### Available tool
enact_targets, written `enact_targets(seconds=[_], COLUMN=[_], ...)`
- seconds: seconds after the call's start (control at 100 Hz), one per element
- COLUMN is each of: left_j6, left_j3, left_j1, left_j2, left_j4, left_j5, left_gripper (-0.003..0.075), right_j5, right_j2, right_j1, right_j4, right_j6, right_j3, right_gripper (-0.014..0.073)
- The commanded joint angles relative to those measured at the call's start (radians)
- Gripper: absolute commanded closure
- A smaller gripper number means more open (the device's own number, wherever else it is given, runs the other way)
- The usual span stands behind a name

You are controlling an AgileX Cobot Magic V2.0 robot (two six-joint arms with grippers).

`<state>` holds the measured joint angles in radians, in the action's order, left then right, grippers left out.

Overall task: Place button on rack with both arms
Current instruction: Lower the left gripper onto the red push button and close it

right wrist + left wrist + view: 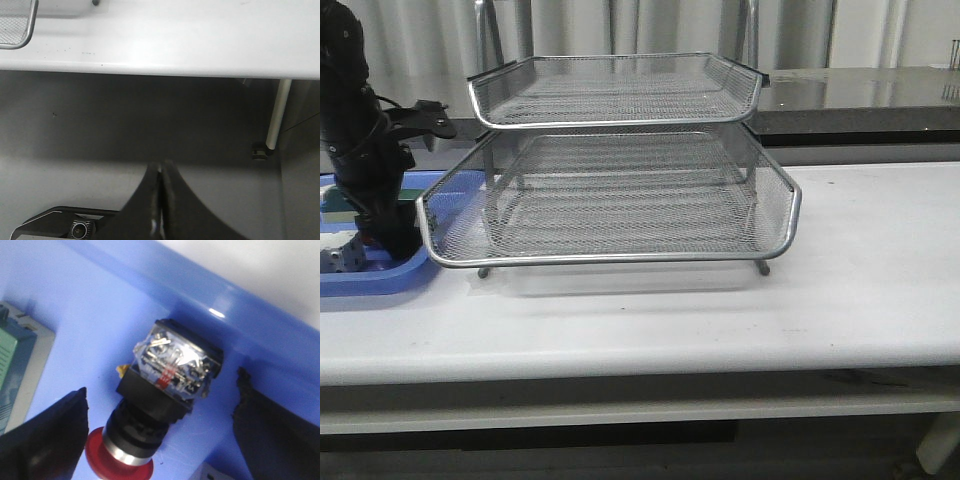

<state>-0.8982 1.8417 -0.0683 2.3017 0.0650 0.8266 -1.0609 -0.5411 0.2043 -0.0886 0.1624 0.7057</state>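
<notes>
The button [160, 390] lies on its side on the floor of a blue tray [100, 305]. Its red head sits nearest the wrist and its clear rear block nearest the tray wall. My left gripper [162, 382] is open low over it, one dark finger [45, 435] on each side, neither touching. In the front view the left arm [370, 170] reaches down into the tray and hides the button. The rack [620, 200] of silver wire mesh stands mid-table. My right gripper [160, 170] is shut on nothing, below the table's front edge and out of the front view.
A green block [15, 360] and a white block [215, 472] lie in the blue tray [380, 280], close to the button. The tray touches the rack's left corner. A rack corner [20, 25], the table's front edge [160, 55] and a table leg [277, 115] show in the right wrist view.
</notes>
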Motion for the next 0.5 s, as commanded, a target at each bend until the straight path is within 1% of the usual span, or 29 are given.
enact_targets(seconds=[0.0, 0.23, 0.31, 0.36, 0.4, 0.41, 0.49], left_j6=[0.000, 0.000, 0.000, 0.000, 0.000, 0.000, 0.000], left_j3=[0.027, 0.027, 0.027, 0.027, 0.027, 0.027, 0.027], left_j1=[0.004, 0.004, 0.004, 0.004, 0.004, 0.004, 0.004], left_j2=[-0.045, -0.030, -0.030, -0.030, -0.030, -0.030, -0.030], left_j4=[-0.016, -0.029, -0.029, -0.029, -0.029, -0.029, -0.029], left_j5=[-0.029, -0.029, -0.029, -0.029, -0.029, -0.029, -0.029], left_gripper=[0.0153, 0.0153, 0.0169, 0.0205, 0.0261, 0.0261, 0.0380], right_j5=[0.048, 0.048, 0.048, 0.048, 0.048, 0.048, 0.048], right_j2=[-0.003, -0.003, -0.003, -0.003, -0.003, -0.003, -0.003], right_j1=[-0.002, -0.002, -0.002, -0.002, -0.002, -0.002, -0.002], right_j4=[-0.014, -0.014, -0.014, -0.014, -0.014, -0.014, -0.014], right_j6=[-0.003, -0.003, -0.003, -0.003, -0.003, -0.003, -0.003], right_j3=[0.023, 0.023, 0.023, 0.023, 0.023, 0.023, 0.023], right_gripper=[0.0661, 0.0661, 0.0661, 0.0661, 0.0661, 0.0661, 0.0661])
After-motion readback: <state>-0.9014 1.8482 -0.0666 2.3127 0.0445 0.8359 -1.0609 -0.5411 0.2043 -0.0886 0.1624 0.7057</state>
